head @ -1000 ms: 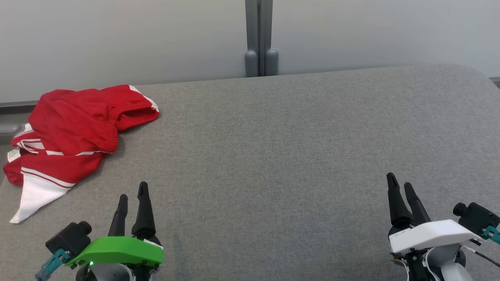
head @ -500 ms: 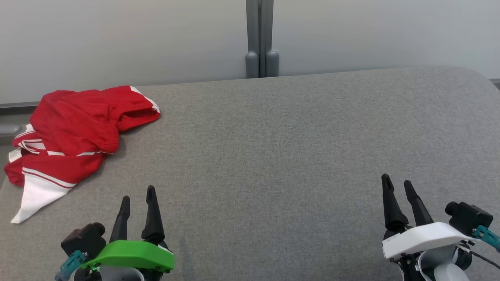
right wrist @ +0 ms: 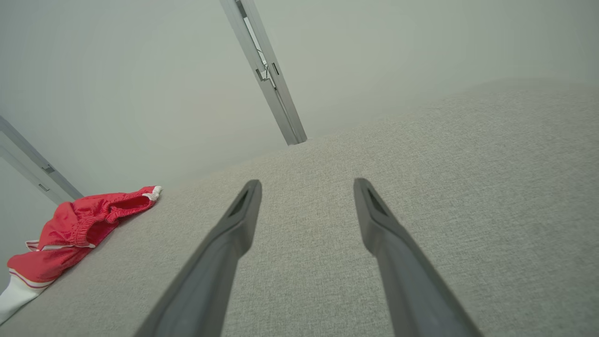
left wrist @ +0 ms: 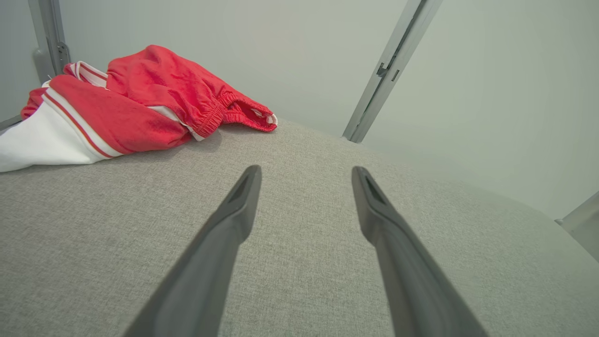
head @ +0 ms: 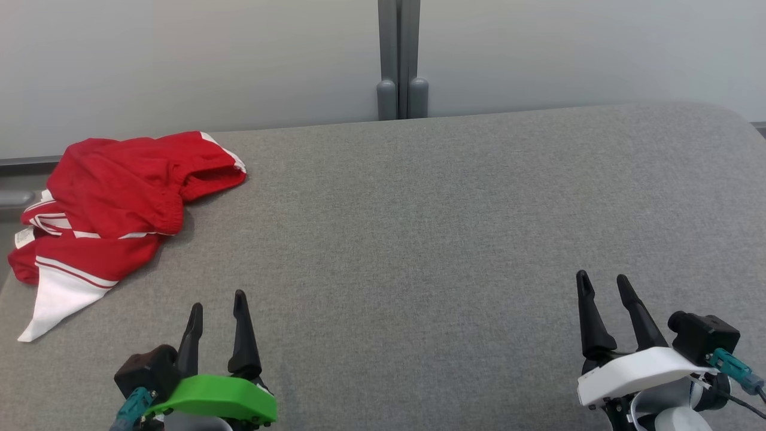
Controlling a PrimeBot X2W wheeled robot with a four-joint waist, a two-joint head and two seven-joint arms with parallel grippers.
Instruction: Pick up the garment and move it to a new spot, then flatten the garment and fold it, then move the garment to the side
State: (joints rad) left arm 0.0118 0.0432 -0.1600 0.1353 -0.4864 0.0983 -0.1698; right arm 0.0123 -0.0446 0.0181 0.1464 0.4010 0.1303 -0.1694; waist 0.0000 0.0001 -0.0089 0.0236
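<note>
red garment (head: 114, 203) crumpled at table (head: 419, 239) far-left corner, ahead-left of left gripper (head: 218, 302); right gripper (head: 601, 284) well apart; both spread, empty.

Soft cloth lying on woven cloth, hard plastic below.

At the upper left, the garment (head: 114, 185) is thin red cloth, matt with a faint sheen, with smooth white trim and a gathered elastic hem. The tabletop (head: 419, 227) is covered in grey woven fabric, matt and coarse-grained. Along the top, the wall (head: 179, 60) is smooth and matt, and the post (head: 398, 54) is satin grey metal. In the lower corners, the left gripper (head: 218, 300) and right gripper (head: 602, 276) have dull dark plastic jaws, under a glossy green shell (head: 215, 398) and a smooth white shell (head: 640, 366).
</note>
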